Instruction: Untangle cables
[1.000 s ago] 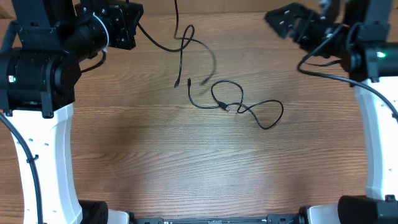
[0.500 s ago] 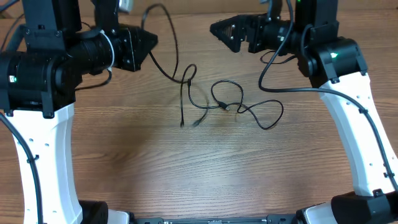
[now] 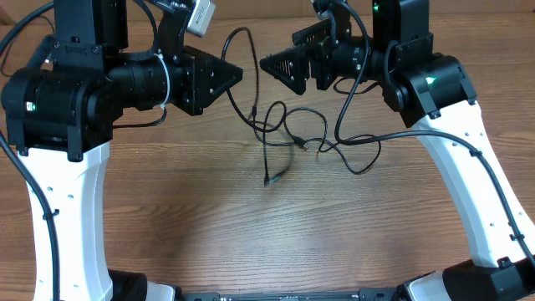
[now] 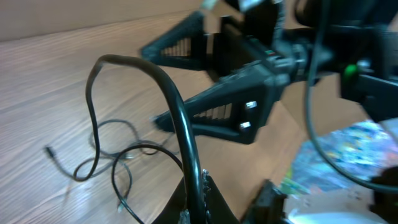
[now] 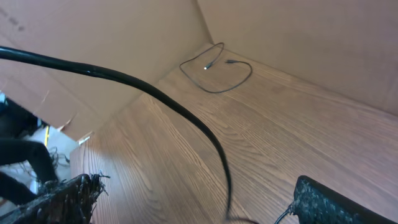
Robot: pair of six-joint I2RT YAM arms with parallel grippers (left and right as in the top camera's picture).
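My left gripper (image 3: 236,75) is shut on a thin black cable (image 3: 248,50). The cable arcs up out of the jaws and hangs down, its plug ends (image 3: 267,179) dangling above the table. In the left wrist view the cable (image 4: 180,118) runs up from between my fingers (image 4: 208,199). More cables (image 3: 305,134) lie in tangled loops on the table, crossing the held strand. My right gripper (image 3: 266,63) is open and faces the left gripper a short gap away. In the right wrist view its fingers (image 5: 329,202) stand wide apart, with a black strand (image 5: 186,118) passing between them, untouched.
A separate black cable (image 5: 217,71) lies in a loose loop by the brown cardboard wall (image 5: 124,43) at the table's far end. Thicker black arm cables (image 3: 351,100) hang from the right arm above the tangle.
Both arms have swung in toward the table's middle and now face each other. The left gripper has carried its cable to the right, and the dangling plug ends have moved forward and right.
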